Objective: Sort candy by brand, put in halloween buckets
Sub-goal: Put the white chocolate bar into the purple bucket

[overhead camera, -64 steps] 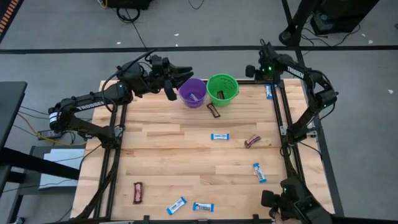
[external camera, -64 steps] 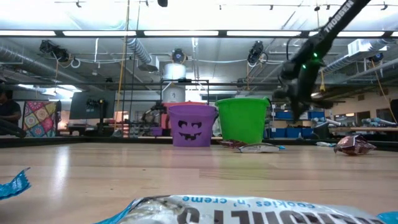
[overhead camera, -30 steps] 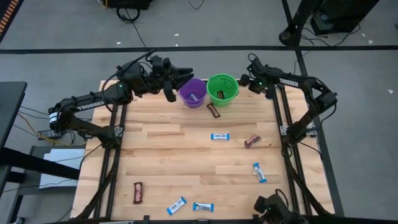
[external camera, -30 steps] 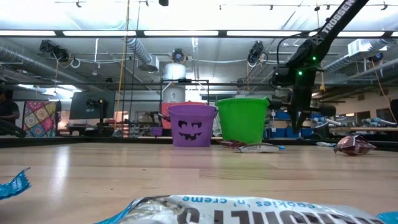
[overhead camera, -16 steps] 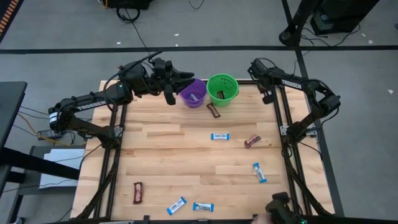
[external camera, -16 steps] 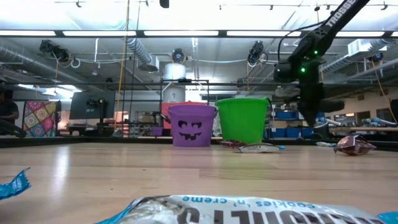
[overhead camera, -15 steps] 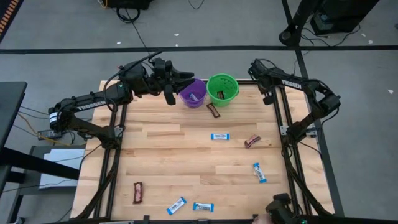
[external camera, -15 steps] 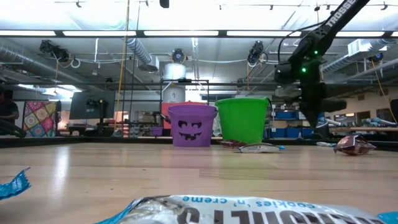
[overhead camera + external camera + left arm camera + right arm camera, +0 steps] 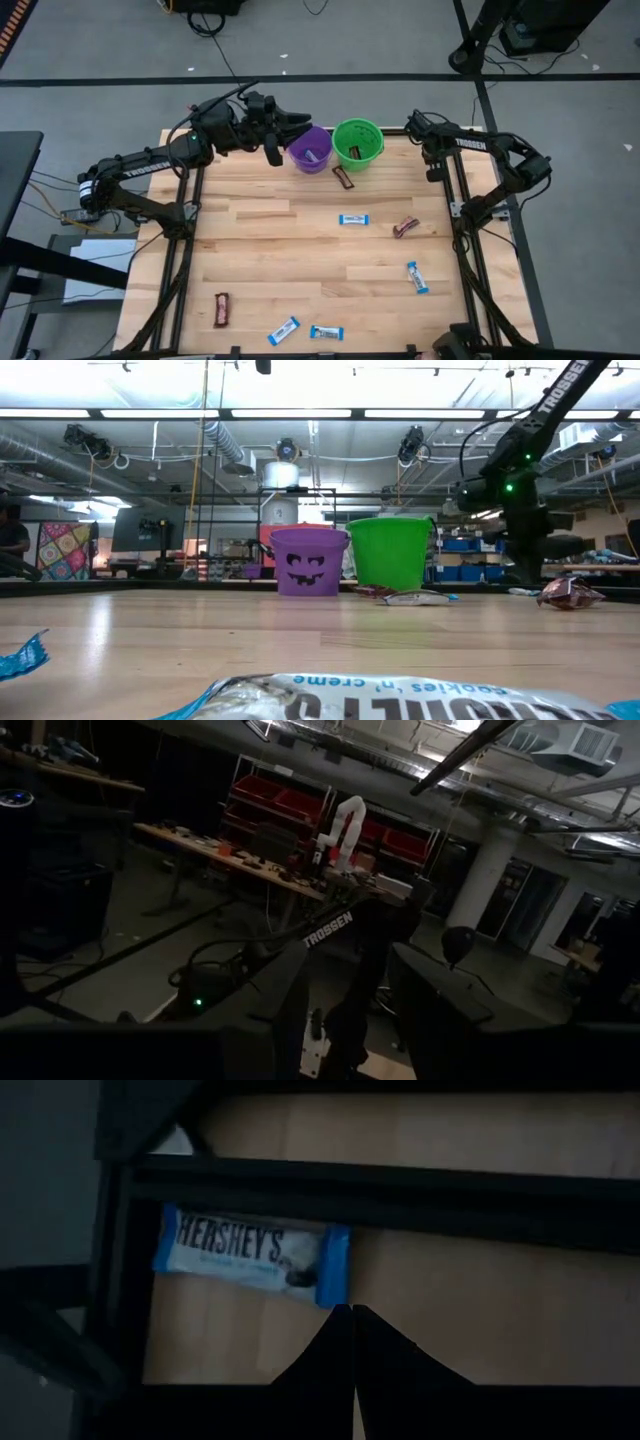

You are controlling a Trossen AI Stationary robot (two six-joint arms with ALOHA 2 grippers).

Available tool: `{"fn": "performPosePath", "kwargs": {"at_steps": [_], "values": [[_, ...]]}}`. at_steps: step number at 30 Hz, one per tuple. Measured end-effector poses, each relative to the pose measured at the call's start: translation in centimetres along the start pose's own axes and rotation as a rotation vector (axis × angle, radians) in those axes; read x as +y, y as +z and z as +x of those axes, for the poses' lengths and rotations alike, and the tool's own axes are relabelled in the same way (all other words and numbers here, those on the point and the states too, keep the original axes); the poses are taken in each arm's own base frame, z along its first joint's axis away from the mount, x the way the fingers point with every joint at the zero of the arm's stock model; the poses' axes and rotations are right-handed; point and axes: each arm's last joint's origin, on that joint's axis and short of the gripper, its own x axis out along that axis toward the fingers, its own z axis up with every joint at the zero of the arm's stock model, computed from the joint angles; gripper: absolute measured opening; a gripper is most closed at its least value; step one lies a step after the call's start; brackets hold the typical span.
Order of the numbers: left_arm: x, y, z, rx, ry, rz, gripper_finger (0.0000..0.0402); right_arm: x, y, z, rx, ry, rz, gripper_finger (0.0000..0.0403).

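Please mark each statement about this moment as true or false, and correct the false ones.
1. The purple bucket stands left of the green bucket in the high view. True.
2. A brown candy lies on the table just in front of the green bucket. True.
3. The right gripper holds a blue candy. False: its fingers are shut and empty, and the blue-and-white bar lies on the table by them.
4. The left gripper is over the table's near edge. False: it is at the far edge, beside the purple bucket.
5. Both buckets are empty. False: each has candy inside.
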Motion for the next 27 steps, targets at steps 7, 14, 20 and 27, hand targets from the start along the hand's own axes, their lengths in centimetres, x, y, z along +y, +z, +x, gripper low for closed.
{"fn": "performPosePath", "kwargs": {"at_steps": [7, 14, 20, 27], "values": [[0.0, 0.0, 0.0, -0.001, -0.001, -0.003, 0.0142, 2.5, -0.2, 0.1, 0.173, 0.151, 0.016, 0.0006], [0.0, 0.0, 0.0, 0.002, -0.008, -0.002, 0.0142, 3.7, 0.7, -1.4, 0.072, 0.222, 0.102, 0.0004], [0.0, 0.0, 0.0, 0.003, -0.008, -0.006, 0.0142, 4.0, 1.8, -0.5, 0.028, 0.191, 0.2, 0.0003], [0.0, 0.1, 0.0, -0.013, 0.015, -0.03, 0.0142, 4.1, 2.4, 0.7, 0.003, 0.135, 0.215, 0.0003]]}}
